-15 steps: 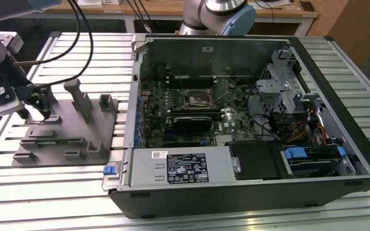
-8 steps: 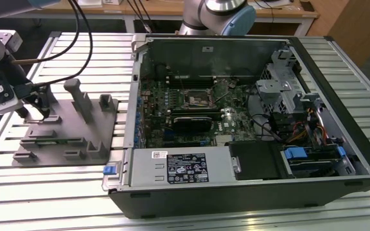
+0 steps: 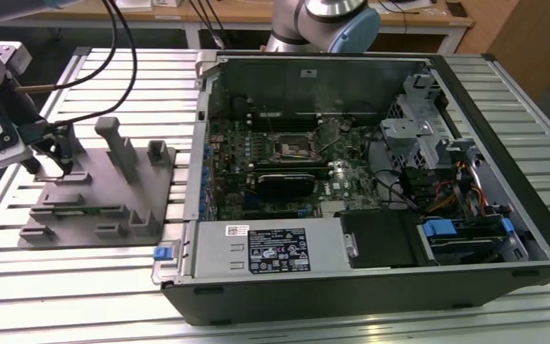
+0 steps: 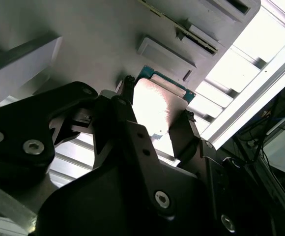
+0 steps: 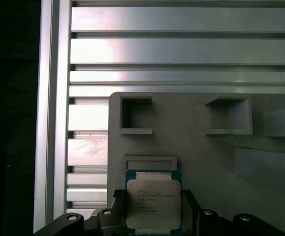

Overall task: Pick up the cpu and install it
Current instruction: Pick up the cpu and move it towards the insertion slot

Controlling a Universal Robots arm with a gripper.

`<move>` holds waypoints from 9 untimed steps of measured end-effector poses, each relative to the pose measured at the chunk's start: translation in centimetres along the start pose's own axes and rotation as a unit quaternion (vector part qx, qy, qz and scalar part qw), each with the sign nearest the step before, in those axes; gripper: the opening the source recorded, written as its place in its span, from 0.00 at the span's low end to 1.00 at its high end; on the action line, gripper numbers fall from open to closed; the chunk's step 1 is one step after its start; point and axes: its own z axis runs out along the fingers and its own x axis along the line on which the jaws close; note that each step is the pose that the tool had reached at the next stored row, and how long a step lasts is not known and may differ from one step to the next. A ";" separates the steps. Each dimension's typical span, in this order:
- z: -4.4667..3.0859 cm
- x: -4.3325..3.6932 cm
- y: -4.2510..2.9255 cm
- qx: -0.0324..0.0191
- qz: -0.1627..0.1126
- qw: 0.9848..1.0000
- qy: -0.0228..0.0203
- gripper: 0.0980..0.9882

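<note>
The cpu (image 5: 154,202), a flat square chip with a silvery top and thin teal rim, sits between the two dark fingers of my gripper (image 5: 154,196). One finger presses each side, so the gripper is shut on it. The chip hangs just over a shallow square recess (image 5: 150,162) in the grey fixture block (image 5: 191,147). In the second wrist view the cpu (image 4: 157,105) shows between the fingertips (image 4: 128,86). The exterior view has my gripper (image 3: 51,170) at its left, low over the fixture (image 3: 94,208). The black socket frame (image 3: 292,147) lies on the motherboard inside the open computer case.
The open computer case (image 3: 371,287) lies on its side at the exterior view's right, with drive cages and cables inside. Upright grey posts (image 3: 122,147) rise from the fixture beside my gripper. Everything rests on a slatted aluminium table (image 3: 65,287). Black cables (image 3: 122,64) trail from the arm.
</note>
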 end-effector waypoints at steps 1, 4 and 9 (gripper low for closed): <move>-0.06 0.00 0.00 0.000 0.000 1.000 0.000 0.49; -0.23 0.00 0.02 0.000 0.000 1.000 0.000 0.49; -0.49 0.00 0.03 0.000 0.000 1.000 0.000 0.49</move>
